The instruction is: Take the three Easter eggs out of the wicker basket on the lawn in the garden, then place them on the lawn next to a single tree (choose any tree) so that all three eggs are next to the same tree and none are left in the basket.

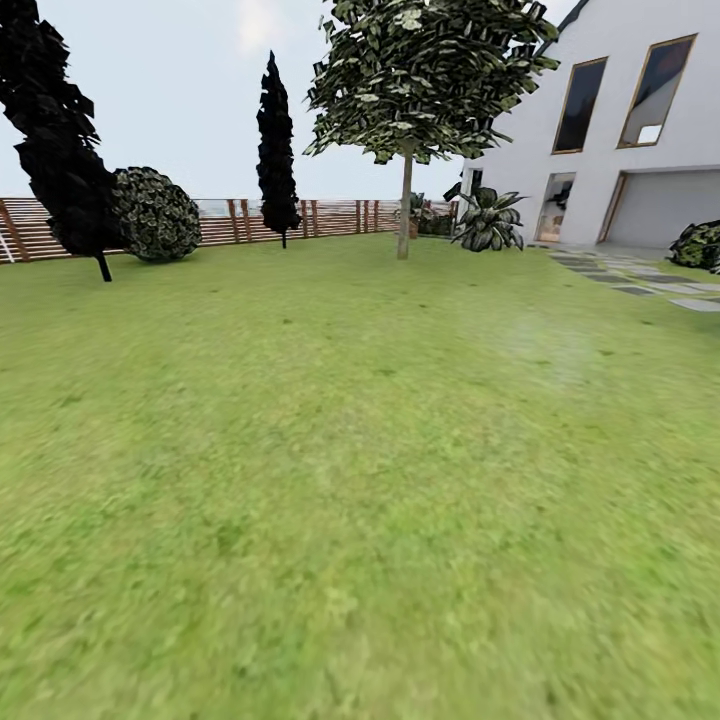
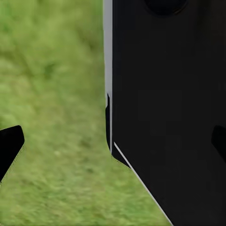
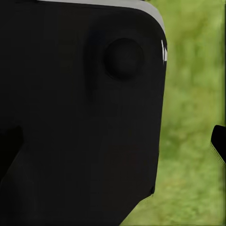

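Note:
The lawn (image 1: 360, 450) spreads out ahead of me as flat green grass, running up to a fence and a house in the garden. The Easter eggs and the wicker basket are out of view. In the left wrist view my left gripper (image 2: 113, 143) hangs over grass, its black fingertips (image 2: 9, 146) far apart at the frame's edges, with nothing between them. My right gripper (image 3: 113, 143) is likewise spread, one fingertip (image 3: 219, 143) showing against the grass. A black panel of my own body (image 2: 165, 94) (image 3: 80, 117) sits close in front of both wrist cameras.
A round-crowned leafy tree (image 1: 405, 200) stands at the back centre. Dark cypresses (image 1: 277, 140) (image 1: 60, 150) and a round shrub (image 1: 155, 215) line a brown slatted fence (image 1: 330, 217). A white house (image 1: 620, 130) and grey stepping stones (image 1: 640, 280) lie far right.

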You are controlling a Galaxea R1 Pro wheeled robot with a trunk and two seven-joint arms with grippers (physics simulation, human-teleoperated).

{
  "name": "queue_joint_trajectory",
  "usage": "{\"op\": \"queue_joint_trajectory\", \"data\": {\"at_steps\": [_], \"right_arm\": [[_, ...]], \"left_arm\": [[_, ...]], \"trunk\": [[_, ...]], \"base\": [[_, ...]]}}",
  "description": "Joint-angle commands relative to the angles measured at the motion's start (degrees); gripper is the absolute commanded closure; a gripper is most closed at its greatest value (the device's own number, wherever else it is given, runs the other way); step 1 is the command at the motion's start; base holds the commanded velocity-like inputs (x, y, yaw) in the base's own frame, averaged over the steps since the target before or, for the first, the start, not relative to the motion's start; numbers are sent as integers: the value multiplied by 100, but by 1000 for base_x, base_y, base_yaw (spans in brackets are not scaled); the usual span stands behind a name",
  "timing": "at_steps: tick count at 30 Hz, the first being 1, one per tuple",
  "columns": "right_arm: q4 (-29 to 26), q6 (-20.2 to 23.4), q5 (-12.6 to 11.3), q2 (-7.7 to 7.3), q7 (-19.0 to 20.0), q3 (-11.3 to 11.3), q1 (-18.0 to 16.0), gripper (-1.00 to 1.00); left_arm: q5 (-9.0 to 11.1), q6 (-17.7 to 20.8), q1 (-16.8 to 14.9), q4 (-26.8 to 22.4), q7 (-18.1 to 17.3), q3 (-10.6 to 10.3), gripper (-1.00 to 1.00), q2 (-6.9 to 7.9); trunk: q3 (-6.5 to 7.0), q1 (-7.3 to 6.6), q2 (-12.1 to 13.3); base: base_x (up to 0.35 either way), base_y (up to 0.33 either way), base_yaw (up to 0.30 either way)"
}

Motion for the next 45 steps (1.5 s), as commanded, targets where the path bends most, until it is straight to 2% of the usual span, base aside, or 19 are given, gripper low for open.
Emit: {"op": "queue_joint_trajectory", "data": {"at_steps": [1,45], "right_arm": [[1,-3,0,0,0,-1,-2,-100],[8,-3,-1,0,0,-1,-2,-100]], "left_arm": [[2,-2,1,-4,3,0,-100,0],[2,-2,1,-2,3,0,-100,0]], "trunk": [[-4,3,-2],[-4,3,-2]], "base": [[324,0,0],[324,0,0]]}}
